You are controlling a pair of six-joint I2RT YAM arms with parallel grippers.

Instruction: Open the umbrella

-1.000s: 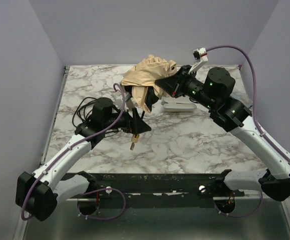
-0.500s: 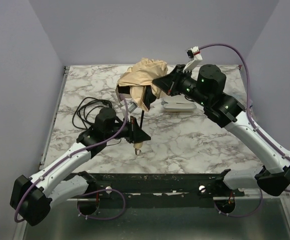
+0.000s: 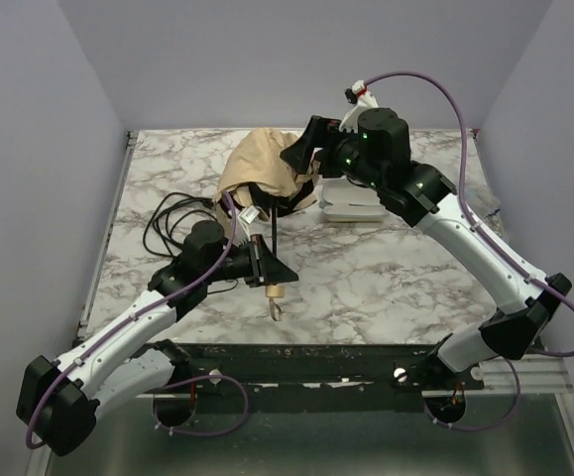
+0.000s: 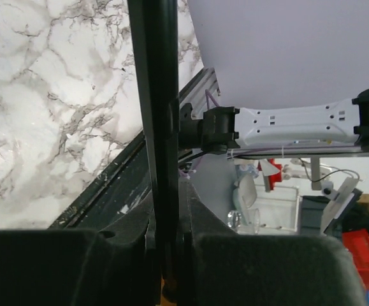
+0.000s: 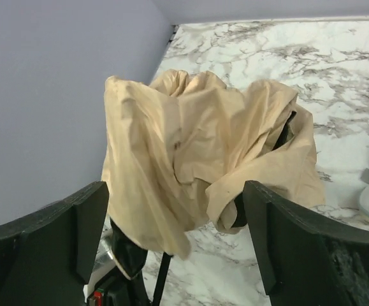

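The marble table (image 3: 386,278) carries the whole setup, and the umbrella (image 3: 257,169) is held above its far centre area, with its tan canopy bunched and drooping and black underside showing at the lower edge. The right arm (image 3: 465,238) reaches in from the right of the umbrella. The right gripper (image 3: 301,157) sits at the canopy's right flank. In the right wrist view its fingers (image 5: 57,242) are spread wide, with the crumpled fabric (image 5: 197,153) between and ahead of them, and no contact with the fabric can be confirmed. The left arm (image 3: 138,317) comes in from below and left of the umbrella. The left gripper (image 3: 270,270) is clamped on the thin black shaft (image 3: 276,233) under the canopy, and the left wrist view shows the shaft (image 4: 155,127) running up out of the closed pads. A pale oval case (image 3: 356,206) lies on the table just right of the umbrella, directly under the right arm's wrist. A coil of black cable (image 3: 172,223) lies to the left of the umbrella, beside the left arm's forearm. The tan handle (image 3: 274,294) protrudes below the left gripper, with the small wrist loop (image 3: 273,312) hanging from it
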